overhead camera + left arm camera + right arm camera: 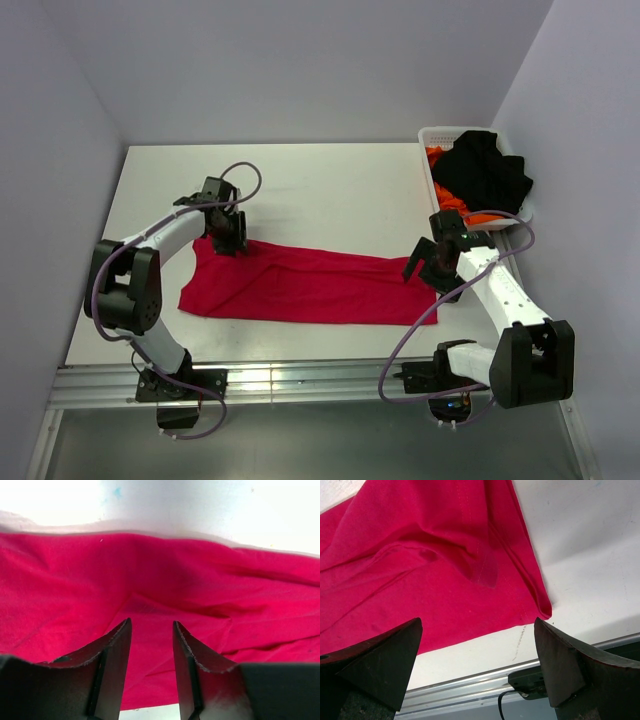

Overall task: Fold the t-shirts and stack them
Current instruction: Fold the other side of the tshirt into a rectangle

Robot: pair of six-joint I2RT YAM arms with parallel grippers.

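A crimson-red t-shirt [310, 285] lies spread in a long band across the table's near half. My left gripper [228, 238] is down at its far left corner. In the left wrist view its narrowed jaws [152, 625] still show a gap, with the red cloth [160, 570] lying under and between the fingers. My right gripper [425, 268] hovers wide open above the shirt's right end; the right wrist view shows its jaws [478, 621] over the cloth's near right corner [542, 611], holding nothing. A black t-shirt [485, 170] and an orange one [437, 160] sit in the basket.
The white lattice basket [430, 135] stands at the table's far right corner. The white table [330, 190] is walled on three sides. A metal rail [470, 685] runs along the near edge, close to the shirt's hem.
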